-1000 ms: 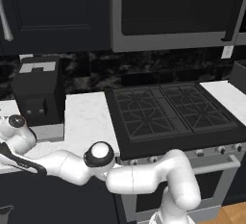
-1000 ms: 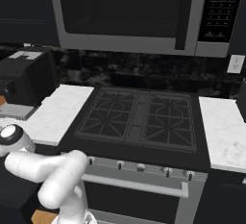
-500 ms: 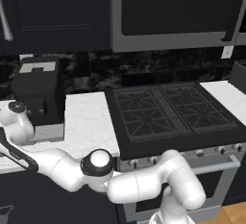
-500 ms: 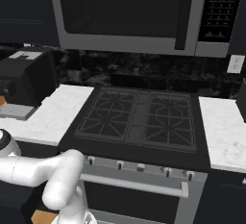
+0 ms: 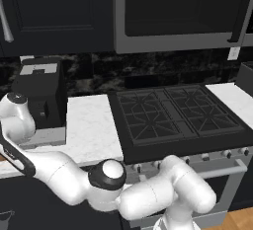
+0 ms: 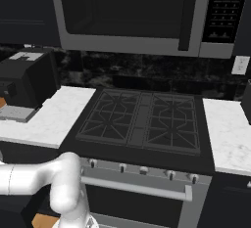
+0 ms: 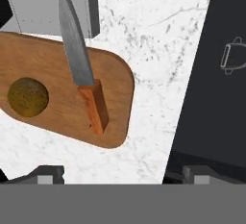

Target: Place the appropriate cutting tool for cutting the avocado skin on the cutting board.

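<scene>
Your knife [image 7: 82,69] already lies on the cutting board [image 7: 115,98] beside the avocado [image 7: 28,97], the hand [image 7: 122,174] spread and empty above; just back away.

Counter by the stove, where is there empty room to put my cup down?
The white counter lies bare between the black appliance and the stove, and beside the cutting board. Another bare stretch lies right of the stove. The board is crowded: the knife and avocado lie on it.
</scene>
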